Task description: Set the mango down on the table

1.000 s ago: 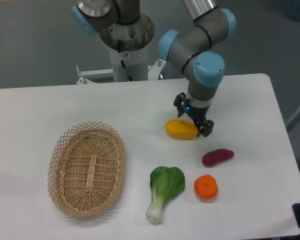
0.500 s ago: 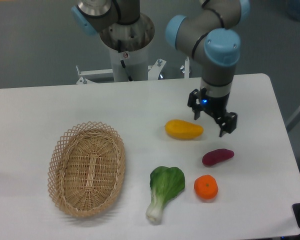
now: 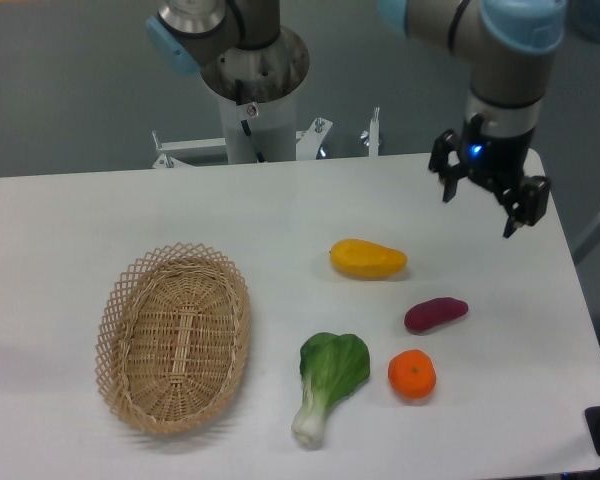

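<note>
The yellow-orange mango [image 3: 367,259] lies on its side on the white table [image 3: 70,230], right of centre, with nothing touching it. My gripper [image 3: 479,208] hangs well above and to the right of it, near the table's far right edge. Its two black fingers are spread apart and hold nothing.
A woven wicker basket [image 3: 174,337] sits at the left. A purple sweet potato [image 3: 435,314], a round tangerine [image 3: 412,374] and a leafy bok choy [image 3: 329,380] lie in front of the mango. The robot's base column [image 3: 252,80] stands at the back.
The gripper, which stood at the mango's right end a second ago, has risen and moved up and to the right. The mango stays where it lay on the table.
</note>
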Action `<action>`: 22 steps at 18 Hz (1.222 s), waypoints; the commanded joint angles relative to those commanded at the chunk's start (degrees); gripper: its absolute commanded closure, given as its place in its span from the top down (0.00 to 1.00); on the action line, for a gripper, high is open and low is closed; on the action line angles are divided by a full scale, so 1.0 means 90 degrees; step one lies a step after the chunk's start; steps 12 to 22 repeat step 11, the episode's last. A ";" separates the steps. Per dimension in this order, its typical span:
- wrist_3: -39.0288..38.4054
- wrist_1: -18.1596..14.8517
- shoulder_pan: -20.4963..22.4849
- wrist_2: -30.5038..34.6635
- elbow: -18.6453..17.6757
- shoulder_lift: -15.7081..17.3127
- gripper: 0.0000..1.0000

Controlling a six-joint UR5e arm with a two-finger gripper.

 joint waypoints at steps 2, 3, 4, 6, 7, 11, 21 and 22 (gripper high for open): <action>0.0567 -0.0118 0.0234 -0.0019 0.0000 0.0039 1.00; 0.0763 -0.0119 0.0293 -0.0010 -0.0019 0.0098 1.00; 0.0900 -0.0119 0.0381 -0.0010 -0.0029 0.0117 1.00; 0.0960 -0.0119 0.0421 -0.0019 -0.0029 0.0127 1.00; 0.0960 -0.0109 0.0411 -0.0019 -0.0029 0.0118 1.00; 0.0950 -0.0099 0.0401 -0.0049 -0.0039 0.0118 1.00; 0.0950 -0.0099 0.0401 -0.0049 -0.0039 0.0118 1.00; 0.0950 -0.0099 0.0401 -0.0049 -0.0039 0.0118 1.00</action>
